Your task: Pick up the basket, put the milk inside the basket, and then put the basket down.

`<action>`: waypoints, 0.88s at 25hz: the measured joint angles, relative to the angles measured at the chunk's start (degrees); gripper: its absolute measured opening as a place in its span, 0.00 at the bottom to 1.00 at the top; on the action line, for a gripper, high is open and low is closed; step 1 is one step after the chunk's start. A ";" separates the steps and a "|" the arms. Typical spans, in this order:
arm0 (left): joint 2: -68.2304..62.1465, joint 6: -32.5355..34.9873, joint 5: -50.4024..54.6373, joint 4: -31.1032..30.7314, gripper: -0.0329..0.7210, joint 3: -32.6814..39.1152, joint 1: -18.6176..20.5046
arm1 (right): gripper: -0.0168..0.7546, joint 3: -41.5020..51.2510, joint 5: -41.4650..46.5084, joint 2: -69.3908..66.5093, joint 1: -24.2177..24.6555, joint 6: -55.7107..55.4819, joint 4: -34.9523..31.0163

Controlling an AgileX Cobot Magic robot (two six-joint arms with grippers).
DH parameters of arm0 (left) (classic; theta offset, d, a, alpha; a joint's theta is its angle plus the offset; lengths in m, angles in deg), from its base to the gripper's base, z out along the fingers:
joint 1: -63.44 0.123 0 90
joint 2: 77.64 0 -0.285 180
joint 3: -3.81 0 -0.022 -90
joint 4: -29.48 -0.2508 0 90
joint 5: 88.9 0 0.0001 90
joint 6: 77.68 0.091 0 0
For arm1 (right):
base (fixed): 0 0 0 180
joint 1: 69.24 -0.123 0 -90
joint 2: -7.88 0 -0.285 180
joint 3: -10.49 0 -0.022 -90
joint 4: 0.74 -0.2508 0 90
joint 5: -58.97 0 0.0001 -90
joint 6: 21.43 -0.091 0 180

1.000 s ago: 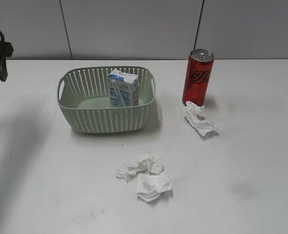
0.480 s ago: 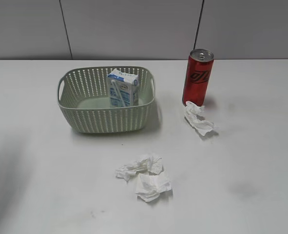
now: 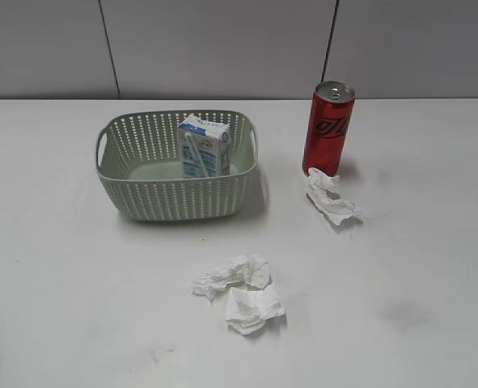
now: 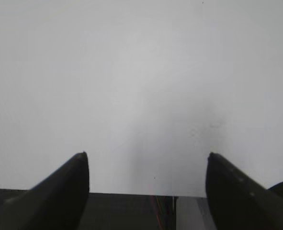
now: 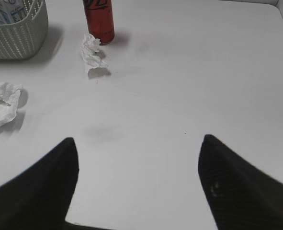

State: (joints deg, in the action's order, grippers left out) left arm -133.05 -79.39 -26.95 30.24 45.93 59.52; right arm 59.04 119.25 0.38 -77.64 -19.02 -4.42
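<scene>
The pale green basket [image 3: 141, 198] rests on the white table at centre left of the exterior view. The white-and-blue milk carton [image 3: 204, 146] stands upright inside it. The basket's corner [image 5: 21, 36] and a bit of the carton [image 5: 9, 8] also show at the top left of the right wrist view. Neither arm shows in the exterior view. My left gripper [image 4: 147, 155] is open and empty over bare table near its front edge. My right gripper [image 5: 139, 139] is open and empty, far from the basket.
A red soda can [image 3: 328, 128] stands right of the basket, also in the right wrist view [image 5: 99, 19]. A crumpled tissue [image 3: 331, 198] lies in front of the can. Two more crumpled tissues [image 3: 243, 293] lie in front of the basket. A grey wall runs behind the table.
The left arm, visible at the far left edge one second ago, has left the exterior view. Its shadow on the table has faded. Basket, milk and can have not moved.
</scene>
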 joint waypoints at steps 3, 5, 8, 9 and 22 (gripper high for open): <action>10.85 0.00 2.03 0.00 0.81 1.22 0.00 | 0.79 0.00 0.00 0.00 0.00 0.00 0.00; 17.42 0.00 2.46 0.00 0.81 2.06 0.00 | 0.79 0.00 0.00 0.00 0.00 0.00 0.00; 27.29 0.00 2.95 0.00 0.81 3.74 0.00 | 0.79 0.00 0.00 0.00 0.00 0.00 0.00; 29.76 0.00 2.95 0.00 0.81 3.92 0.00 | 0.79 0.00 0.00 0.00 0.00 0.00 0.00; 47.96 0.00 -0.24 -1.09 0.80 5.49 0.00 | 0.79 0.00 0.01 0.04 0.00 0.00 -0.05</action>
State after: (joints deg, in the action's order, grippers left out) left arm -85.09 -79.39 -27.19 29.15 51.43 59.52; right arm 59.04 119.27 0.43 -77.64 -19.02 -4.47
